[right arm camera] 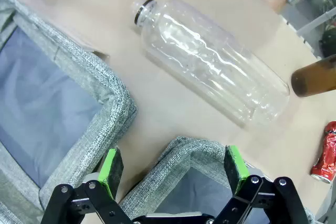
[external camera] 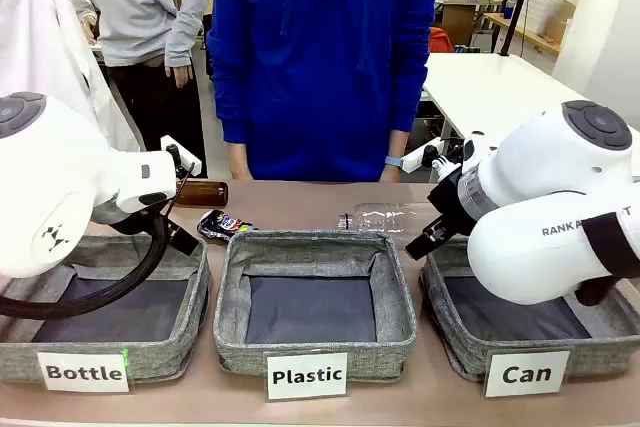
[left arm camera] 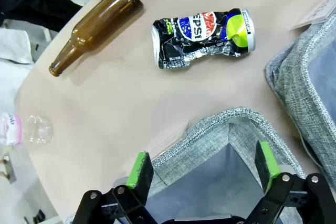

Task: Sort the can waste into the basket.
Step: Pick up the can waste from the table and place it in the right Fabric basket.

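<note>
The flattened black can (left arm camera: 202, 38) with colourful print lies on the table past the Bottle basket's far corner, next to a brown bottle (left arm camera: 97, 27); from the front the black can (external camera: 222, 225) sits between the Bottle and Plastic baskets. My left gripper (left arm camera: 202, 163) hangs open over that corner, nothing between its pads. The red can (right arm camera: 325, 153) shows at the right wrist view's right edge. My right gripper (right arm camera: 173, 163) is open above the far-left corner of the Can basket (external camera: 460, 342), whose inside looks bare.
A clear plastic bottle (right arm camera: 210, 61) lies behind the Plastic basket (external camera: 315, 247). A second brown bottle (right arm camera: 315, 80) is near the red can. The Bottle basket (external camera: 100, 352) stands at left. A person in blue stands at the table's far side.
</note>
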